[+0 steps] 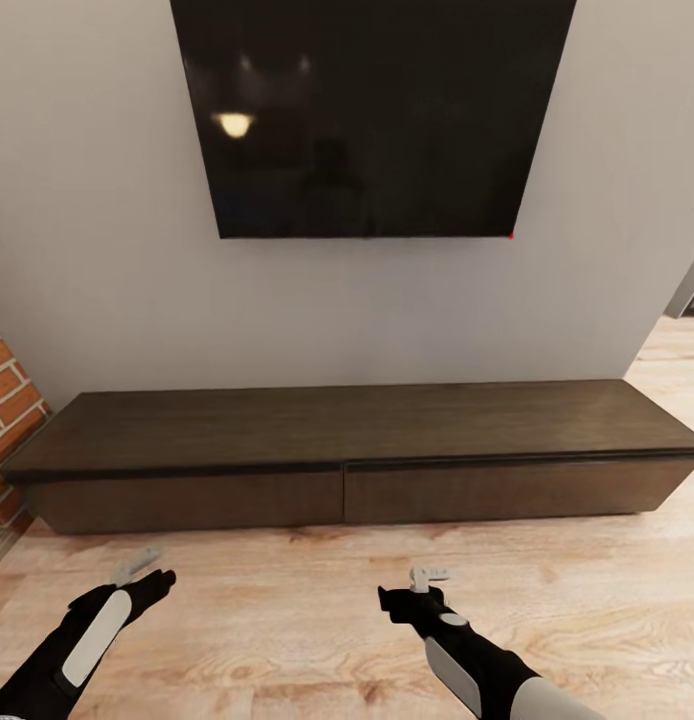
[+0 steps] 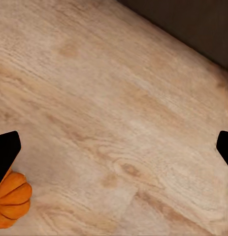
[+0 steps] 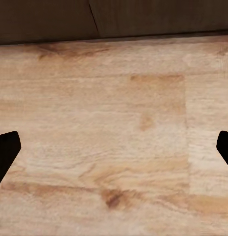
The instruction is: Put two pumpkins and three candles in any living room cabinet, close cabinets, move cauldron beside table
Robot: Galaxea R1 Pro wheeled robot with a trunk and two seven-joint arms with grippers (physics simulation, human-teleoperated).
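Cabinet (image 1: 347, 470) inspection: I have the unit squarely ahead, low against the pale wall beneath a dark wall-mounted screen (image 1: 372, 115). Both drawer fronts sit flush and shut, with a single vertical seam between them near the middle.

Left pincer (image 1: 137, 568) and right pincer (image 1: 427, 577) hang above the floor (image 1: 287, 590) in front of the cabinet, each spread wide and empty; in both wrist views the dark fingertips sit at opposite edges with bare boards between them.

One pumpkin (image 2: 11, 199) shows at the corner of the left wrist view, resting on the floor close to that arm's finger. I see no candles or cauldron.

Step in hand, as I judge it: opening a drawer to receive the pumpkin. The fronts carry no handles, so I would look for purchase under the overhanging top edge or at the seam, pull straight outward, and keep the other arm out of the drawer's path.

Materials: cabinet in dark-brown wood grain, matte, long flat top, square edges. Floor in pale planks with knots and visible grain. Pumpkin orange, rounded, ribbed in lobes; likely to roll if nudged. Red brick (image 1: 7, 410) borders the left.
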